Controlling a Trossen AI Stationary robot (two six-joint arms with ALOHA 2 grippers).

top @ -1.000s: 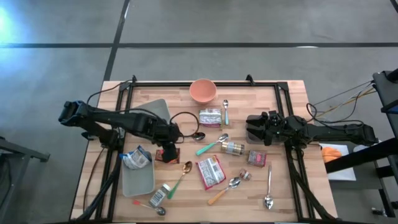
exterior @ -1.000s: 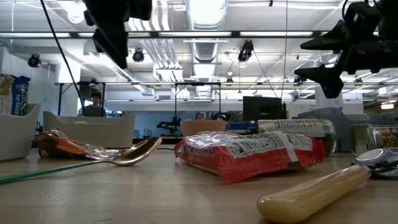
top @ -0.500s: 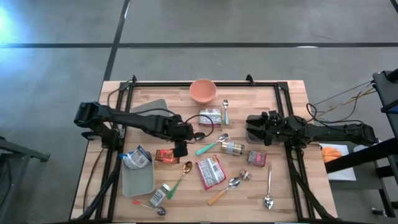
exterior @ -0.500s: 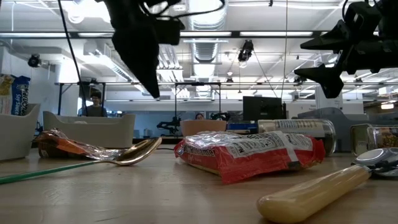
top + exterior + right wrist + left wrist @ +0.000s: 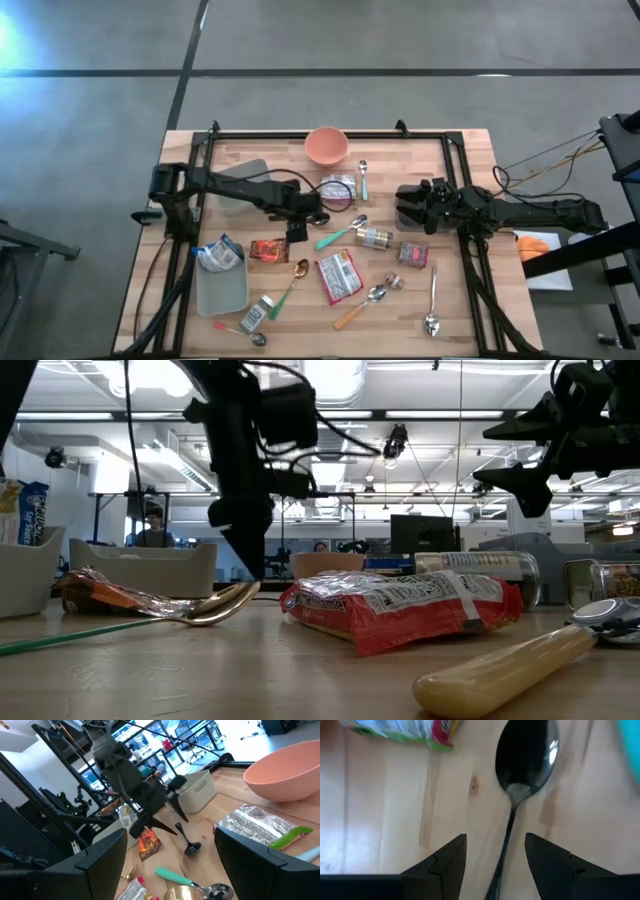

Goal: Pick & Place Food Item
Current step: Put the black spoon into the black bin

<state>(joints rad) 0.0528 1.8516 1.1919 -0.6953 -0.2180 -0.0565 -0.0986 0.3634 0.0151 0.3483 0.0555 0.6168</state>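
Hovering with fingers parted and empty, the left gripper (image 5: pixel 299 228) straddles the handle of a black spoon (image 5: pixel 522 765) mid-table. Just near-left lies the orange snack packet (image 5: pixel 268 250). At right, the right gripper (image 5: pixel 404 206) waits open, holding nothing.

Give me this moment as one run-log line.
left gripper: open, empty, over black spoon | right gripper: open, waiting at right side | orange snack packet: lying on table
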